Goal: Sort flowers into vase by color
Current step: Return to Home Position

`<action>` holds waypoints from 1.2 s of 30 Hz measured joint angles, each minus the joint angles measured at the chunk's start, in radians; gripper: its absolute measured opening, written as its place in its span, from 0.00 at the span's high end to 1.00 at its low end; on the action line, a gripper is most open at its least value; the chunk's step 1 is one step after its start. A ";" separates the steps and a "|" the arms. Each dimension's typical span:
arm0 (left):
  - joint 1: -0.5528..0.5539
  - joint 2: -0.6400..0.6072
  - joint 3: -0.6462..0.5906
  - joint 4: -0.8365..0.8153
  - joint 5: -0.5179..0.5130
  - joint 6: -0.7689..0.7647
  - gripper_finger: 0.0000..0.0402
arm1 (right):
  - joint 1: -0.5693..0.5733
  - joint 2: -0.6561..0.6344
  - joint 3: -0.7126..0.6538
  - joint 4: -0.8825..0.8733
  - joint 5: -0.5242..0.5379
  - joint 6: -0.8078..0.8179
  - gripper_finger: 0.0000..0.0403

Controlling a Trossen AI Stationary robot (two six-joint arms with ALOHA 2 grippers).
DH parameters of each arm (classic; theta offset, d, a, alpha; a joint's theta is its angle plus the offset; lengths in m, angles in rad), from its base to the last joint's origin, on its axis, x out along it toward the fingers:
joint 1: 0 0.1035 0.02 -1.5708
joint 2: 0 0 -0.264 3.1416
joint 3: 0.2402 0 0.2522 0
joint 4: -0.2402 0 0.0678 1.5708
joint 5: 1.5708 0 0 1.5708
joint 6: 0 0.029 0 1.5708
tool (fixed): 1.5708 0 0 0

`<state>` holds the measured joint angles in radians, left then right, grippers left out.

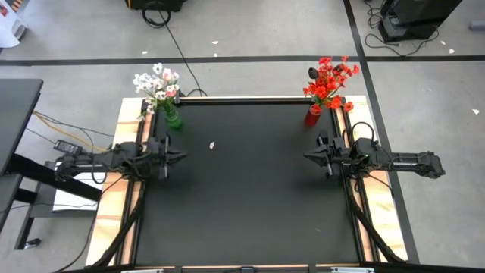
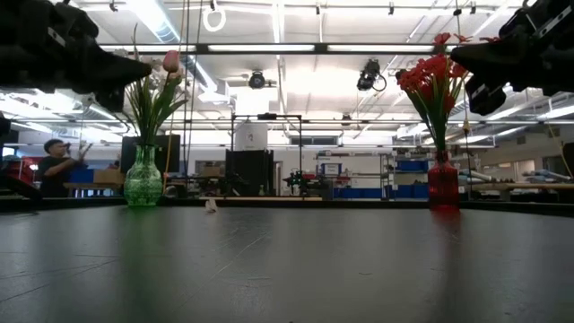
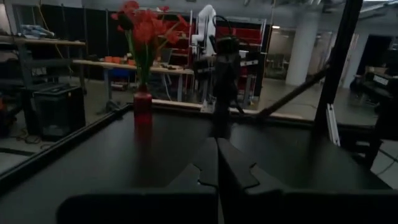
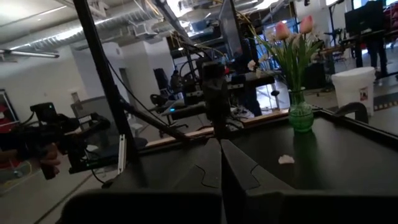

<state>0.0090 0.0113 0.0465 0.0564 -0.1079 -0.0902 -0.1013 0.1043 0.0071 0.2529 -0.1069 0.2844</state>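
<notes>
Two arms, both matt black all over. Left arm (image 1: 91, 162): boxy links with rounded joint housings, no marking readable. Right arm (image 1: 402, 161): same build, with a thin black cable loop (image 1: 371, 130) over its wrist end. Black cable runs (image 1: 127, 216) trail off each arm.

Left pincer (image 1: 182, 157): short crossbar, then two flat dark fingers (image 3: 239, 177) tapering to a point, with stepped, notched outer edges and a thin seam between them. A wide dark body block sits behind. Right pincer (image 1: 307, 157): identical, with the same notched fingers (image 4: 239, 174) and seam. No screws or labels can be made out.
</notes>
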 joint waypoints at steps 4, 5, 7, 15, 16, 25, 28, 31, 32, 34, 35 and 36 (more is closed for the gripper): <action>0.000 0.000 -0.030 0.015 0.019 0.005 1.00 | 0.000 0.000 0.000 0.000 0.000 0.005 0.99; 0.000 0.000 -0.038 0.013 0.018 0.011 1.00 | 0.000 0.000 0.000 -0.001 0.001 0.005 0.99; 0.000 0.002 -0.037 0.003 0.016 0.021 1.00 | 0.000 0.000 0.000 0.000 -0.004 0.005 0.97; 0.001 0.002 -0.038 -0.009 -0.003 -0.084 0.97 | 0.000 0.000 0.000 -0.001 -0.026 0.027 0.94; 0.001 0.002 -0.038 -0.009 -0.003 -0.086 0.96 | 0.000 0.000 0.000 -0.001 -0.026 0.030 0.94; 0.001 0.002 -0.038 -0.008 -0.003 -0.078 0.93 | 0.000 0.000 0.000 -0.001 -0.026 0.029 0.93; 0.001 0.002 -0.038 -0.008 -0.003 -0.079 0.93 | 0.000 0.000 0.000 -0.001 -0.026 0.028 0.93; 0.001 0.002 -0.038 -0.008 -0.003 -0.079 0.93 | 0.000 0.000 0.000 -0.001 -0.026 0.028 0.93; 0.001 0.002 -0.038 -0.008 -0.003 -0.079 0.93 | 0.000 0.000 0.000 -0.001 -0.026 0.028 0.93; 0.001 0.002 -0.038 -0.008 -0.003 -0.079 0.93 | 0.000 0.000 0.000 -0.001 -0.026 0.028 0.93; 0.001 0.002 -0.038 -0.008 -0.003 -0.079 0.93 | 0.000 0.000 0.000 -0.001 -0.026 0.028 0.93; 0.001 0.002 -0.038 -0.008 -0.003 -0.079 0.93 | 0.000 0.000 0.000 -0.001 -0.026 0.028 0.93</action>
<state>0.0097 0.0132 0.0082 0.0486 -0.1112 -0.1692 -0.1013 0.1043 0.0074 0.2523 -0.1329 0.3122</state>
